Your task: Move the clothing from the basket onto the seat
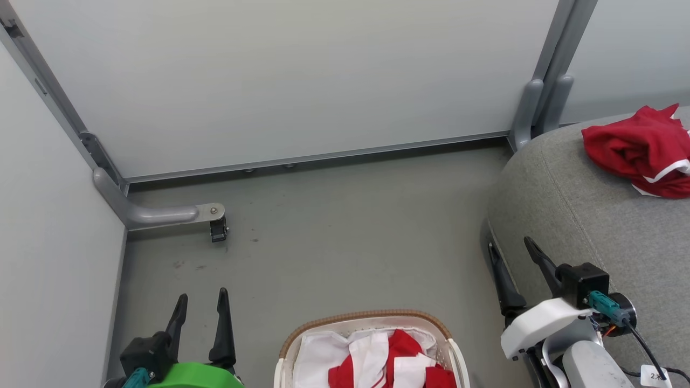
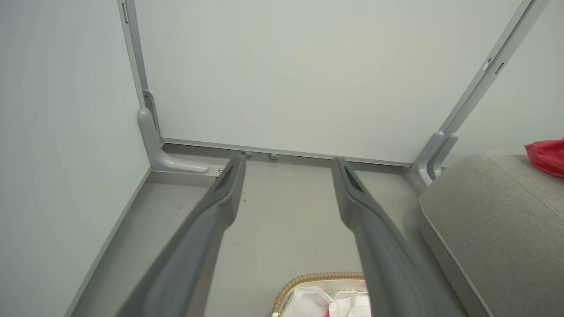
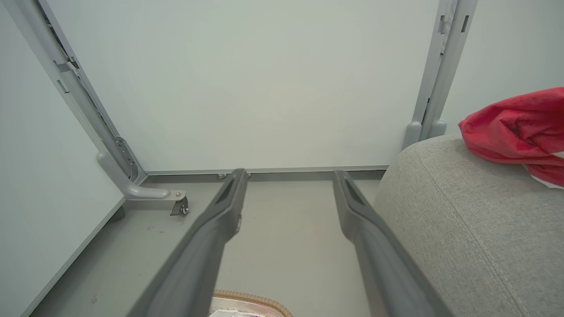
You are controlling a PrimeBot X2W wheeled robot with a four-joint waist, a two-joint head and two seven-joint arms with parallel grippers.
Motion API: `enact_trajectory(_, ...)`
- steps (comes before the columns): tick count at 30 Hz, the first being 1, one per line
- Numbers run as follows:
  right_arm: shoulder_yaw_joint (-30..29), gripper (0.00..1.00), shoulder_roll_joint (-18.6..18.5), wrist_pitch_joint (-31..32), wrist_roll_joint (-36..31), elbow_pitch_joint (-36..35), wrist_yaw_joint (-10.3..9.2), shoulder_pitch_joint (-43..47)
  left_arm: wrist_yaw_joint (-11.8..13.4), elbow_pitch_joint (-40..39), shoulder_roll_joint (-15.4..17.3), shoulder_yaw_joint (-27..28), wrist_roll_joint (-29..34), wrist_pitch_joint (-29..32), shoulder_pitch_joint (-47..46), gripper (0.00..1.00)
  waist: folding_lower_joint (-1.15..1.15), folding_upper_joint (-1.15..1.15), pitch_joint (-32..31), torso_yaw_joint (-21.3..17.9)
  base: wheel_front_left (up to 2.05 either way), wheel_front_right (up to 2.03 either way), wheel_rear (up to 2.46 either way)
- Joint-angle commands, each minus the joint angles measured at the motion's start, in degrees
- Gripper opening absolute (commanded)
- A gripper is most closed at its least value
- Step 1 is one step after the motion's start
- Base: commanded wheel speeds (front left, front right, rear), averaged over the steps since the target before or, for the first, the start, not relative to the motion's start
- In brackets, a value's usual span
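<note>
Basket (image 1: 368, 314): oval, white perforated plastic, brown woven rim; upright on the floor, bottom centre of frame, cut off by the edge. Clothing (image 1: 401, 347): crumpled red fabric with white panels, heaped inside the basket. Red garment (image 1: 639, 148): bunched, white stripe trim, lying on the seat, upper right. Seat (image 1: 571, 215): grey woven upholstery, rounded edge, stitched seam, right side.

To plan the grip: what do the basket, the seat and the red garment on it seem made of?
The basket looks like smooth white plastic, its rim a brown woven band, maybe rattan. The seat seems matte grey woven cloth: grain and a stitched seam show. The red garment looks like soft thin fabric, lying crumpled in folds.
</note>
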Motion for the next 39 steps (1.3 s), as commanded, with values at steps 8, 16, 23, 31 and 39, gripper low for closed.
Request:
enact_trajectory(8, -0.01, 1.00, -0.24, -0.14, 0.22, -0.06, -0.06, 0.64, -0.12, 0.01, 0.03, -0.05, 0.34, -0.03, 0.68, 1.00, 0.00, 0.00, -0.08, 0.03, 0.00, 0.00, 0.00)
enact_trajectory(16, -1.70, 1.00, -0.24, -0.14, -0.76, -1.08, -0.06, -0.51, -0.82, 0.41, 0.03, -2.28, 1.86, -0.04, -1.90, 1.00, 0.00, 0.00, 0.92, -0.34, 0.00, 0.00, 0.00)
enact_trajectory(23, -5.28, 1.00, -0.23, -0.14, -2.44, -3.78, -0.06, -2.99, -1.91, 3.62, 0.05, -9.05, 3.46, -0.03, -7.23, 1.00, 0.00, 0.00, 5.34, -1.81, 0.00, 0.00, 0.00)
enact_trajectory(31, -7.77, 1.00, -0.23, -0.14, -3.17, -7.46, -0.06, -6.68, -2.84, 12.77, 0.12, -19.87, 2.21, -0.03, -14.63, 1.00, 0.00, 0.00, 13.53, -5.38, 0.00, 0.00, 0.00)
enact_trajectory(39, -6.81, 1.00, -0.19, -0.14, -2.95, -11.12, -0.06, -10.93, -3.32, 25.92, 0.19, -28.44, 3.22, -0.03, -23.01, 1.00, 0.00, 0.00, 24.06, -10.44, 0.00, 0.00, 0.00)
